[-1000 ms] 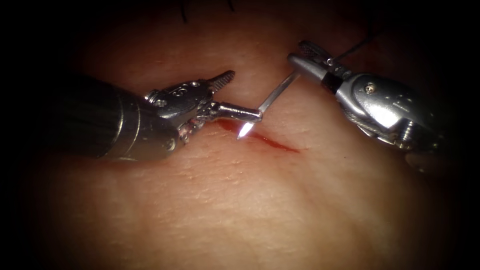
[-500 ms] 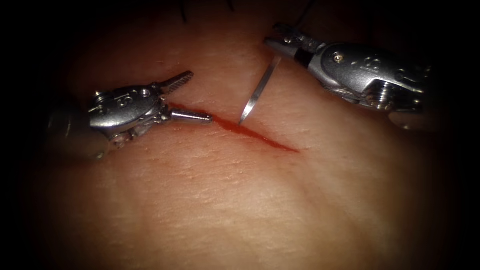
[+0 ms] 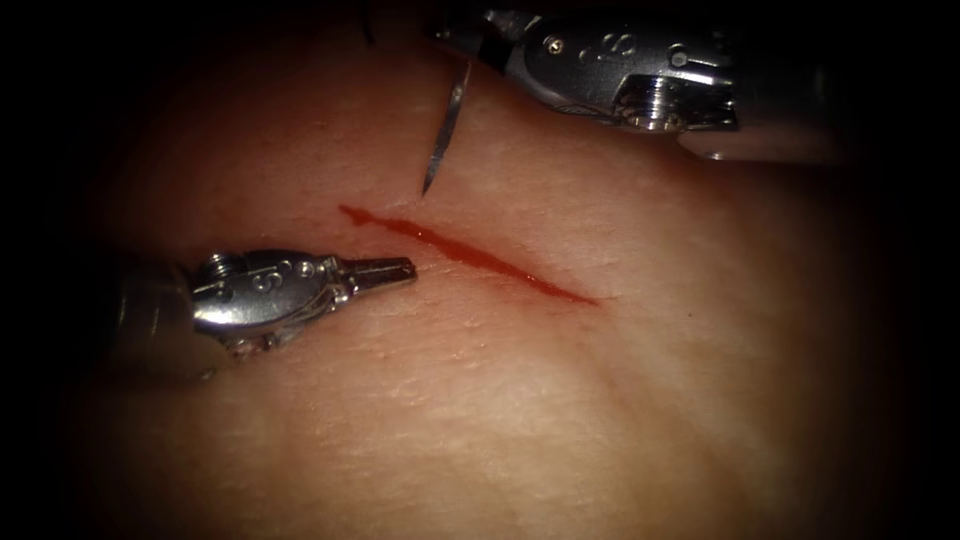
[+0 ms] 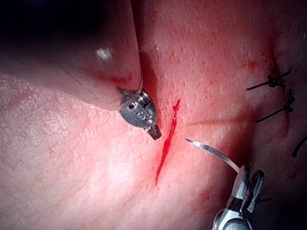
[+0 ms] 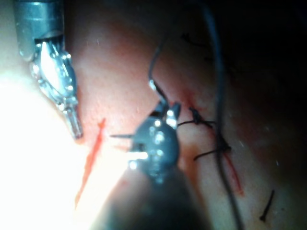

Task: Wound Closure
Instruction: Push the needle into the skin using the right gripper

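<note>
Overhead, right pincer (image 3: 455,35) with needle (image 3: 443,130), off tissue (image 3: 500,400).

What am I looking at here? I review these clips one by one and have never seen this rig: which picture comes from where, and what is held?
This is a surgical practice robot with two thin arms, each ending in a small two-jawed tool. The wide picture comes from an endoscope above; the other two come from cameras near each arm's wrist. The pink surface is the tissue, a piece of pork belly, with a red cut across it. The right tool holds the curved needle near its back end; the needle's tip hangs free above the tissue, not in it. The left tool is shut and holds nothing, beside the cut's left end. Dark thread and earlier stitches show in the wrist views.
</note>
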Controlling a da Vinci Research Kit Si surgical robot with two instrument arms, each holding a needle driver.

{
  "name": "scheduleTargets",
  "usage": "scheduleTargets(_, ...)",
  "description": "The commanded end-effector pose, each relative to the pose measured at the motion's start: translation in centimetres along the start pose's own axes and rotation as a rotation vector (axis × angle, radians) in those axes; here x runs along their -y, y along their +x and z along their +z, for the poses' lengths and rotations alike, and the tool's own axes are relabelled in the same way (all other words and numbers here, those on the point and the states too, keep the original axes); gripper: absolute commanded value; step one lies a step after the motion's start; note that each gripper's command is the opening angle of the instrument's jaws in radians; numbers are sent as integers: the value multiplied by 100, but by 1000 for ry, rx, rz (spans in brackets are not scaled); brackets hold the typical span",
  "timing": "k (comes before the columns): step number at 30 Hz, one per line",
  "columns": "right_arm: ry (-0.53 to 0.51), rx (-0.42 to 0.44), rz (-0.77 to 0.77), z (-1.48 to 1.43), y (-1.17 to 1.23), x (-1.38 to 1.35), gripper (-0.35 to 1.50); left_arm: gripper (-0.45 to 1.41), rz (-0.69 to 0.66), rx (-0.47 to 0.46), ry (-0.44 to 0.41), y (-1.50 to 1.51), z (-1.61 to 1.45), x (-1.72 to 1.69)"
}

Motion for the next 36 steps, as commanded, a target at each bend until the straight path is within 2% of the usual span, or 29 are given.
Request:
scheduleTargets(1, 0, -6, -9, 13, 0, 0, -35, -28, -1, 2, -2, -6, 8, -3)
scheduleTargets(14, 0, 10, -97, 28, -15, 2, -35, -30, 26, 22, 2, -27, 20, 11)
scheduleTargets(28, 3, 37, -183, 40, -17, 14, -35, -35, 7, 72, 4, -61, 27, 17)
scheduleTargets(36, 2, 41, -211, 47, -19, 20, -35, -33, 10, 78, 5, -64, 28, 18)
